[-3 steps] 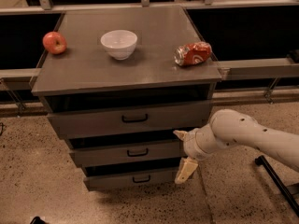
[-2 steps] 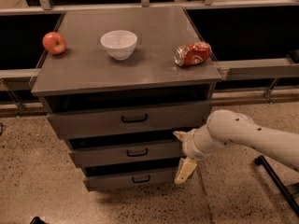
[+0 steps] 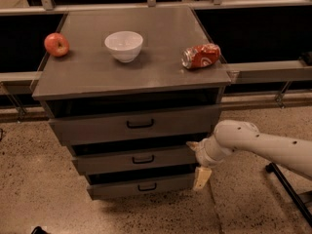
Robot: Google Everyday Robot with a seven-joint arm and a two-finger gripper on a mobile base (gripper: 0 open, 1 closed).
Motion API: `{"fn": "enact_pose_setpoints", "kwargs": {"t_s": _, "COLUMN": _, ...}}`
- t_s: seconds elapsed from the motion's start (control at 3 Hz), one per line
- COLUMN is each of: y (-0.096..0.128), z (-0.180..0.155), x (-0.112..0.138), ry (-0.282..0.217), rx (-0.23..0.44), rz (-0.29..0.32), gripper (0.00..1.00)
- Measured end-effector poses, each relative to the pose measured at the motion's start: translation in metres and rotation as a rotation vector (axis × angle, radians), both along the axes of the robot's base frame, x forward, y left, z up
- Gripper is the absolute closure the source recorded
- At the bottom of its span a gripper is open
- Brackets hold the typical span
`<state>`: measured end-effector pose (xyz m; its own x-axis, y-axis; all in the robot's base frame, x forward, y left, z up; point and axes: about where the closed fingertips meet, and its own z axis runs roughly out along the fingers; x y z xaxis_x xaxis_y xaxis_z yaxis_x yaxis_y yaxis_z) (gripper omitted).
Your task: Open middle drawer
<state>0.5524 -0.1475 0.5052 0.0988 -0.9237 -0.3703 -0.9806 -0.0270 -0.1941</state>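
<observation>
The middle drawer is grey with a small black bar handle. It sits between a taller top drawer and a narrower bottom drawer in a grey cabinet. Its front stands about in line with the other two, with a dark gap above it. My gripper is at the drawer's right end, well right of the handle. Its fingers are spread, one fingertip by the drawer's upper right corner and the other down beside the bottom drawer. It holds nothing.
On the cabinet top are a red apple, a white bowl and a crushed red can. My white arm reaches in from the right over speckled floor. A dark pole slants at lower right.
The arm has moved down and slightly right. The gripper stays at the middle drawer's right end, and the drawers have not moved.
</observation>
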Motion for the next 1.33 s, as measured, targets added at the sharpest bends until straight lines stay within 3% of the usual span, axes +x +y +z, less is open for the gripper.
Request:
{"fn": "enact_pose_setpoints", "kwargs": {"t_s": 0.67, "y": -0.021, "z": -0.045, "x": 0.039, "ry": -0.065, "rx": -0.107, "rz": 0.09, "gripper": 0.0}}
{"fn": "enact_pose_setpoints", "kwargs": {"t_s": 1.0, "y": -0.018, "z": -0.07, "x": 0.075, "ry": -0.089, "rx": -0.168, "rz": 0.121, "gripper": 0.03}}
{"fn": "enact_pose_setpoints", "kwargs": {"t_s": 1.33, "y": -0.016, "z": -0.08, "x": 0.086, "ry": -0.097, "rx": -0.172, "rz": 0.123, "gripper": 0.09}}
